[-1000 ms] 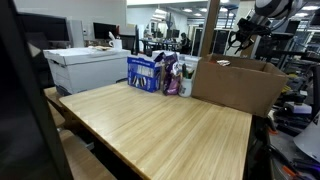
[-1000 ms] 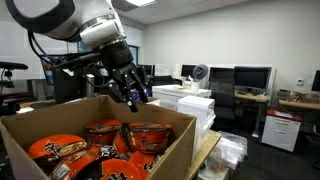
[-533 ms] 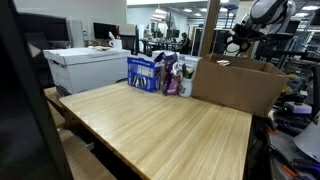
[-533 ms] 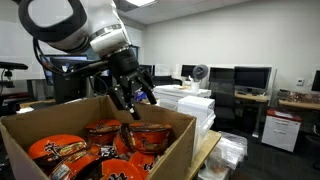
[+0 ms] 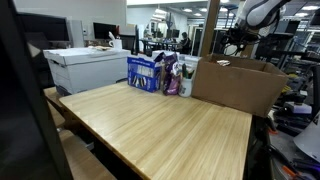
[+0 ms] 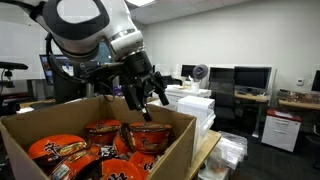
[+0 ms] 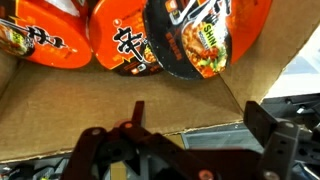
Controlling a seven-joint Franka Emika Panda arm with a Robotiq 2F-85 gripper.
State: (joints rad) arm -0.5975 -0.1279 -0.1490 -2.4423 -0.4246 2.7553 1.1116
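Note:
An open cardboard box (image 6: 176, 138) holds several orange and black instant noodle bowls (image 6: 148, 135). My gripper (image 6: 150, 96) hangs just above the box's far corner, open, with nothing between its fingers (image 6: 136, 101). The wrist view looks down past the spread gripper (image 7: 200, 125) at the box's inner wall (image 7: 100, 100) and the bowls (image 7: 205, 35) lying side by side. In an exterior view the box (image 5: 235, 85) stands at the far end of a wooden table, with the gripper (image 5: 238, 42) over it.
The wooden table (image 5: 160, 125) stretches in front of the box. Blue and purple snack packs (image 5: 150, 72) and a white container (image 5: 85, 68) stand beside it. Stacked white boxes (image 6: 190, 100), a fan (image 6: 200, 72) and monitors (image 6: 250, 78) lie beyond the box.
The jaws have spread wide open. The arm has shifted a little sideways above the box and the wrist has turned.

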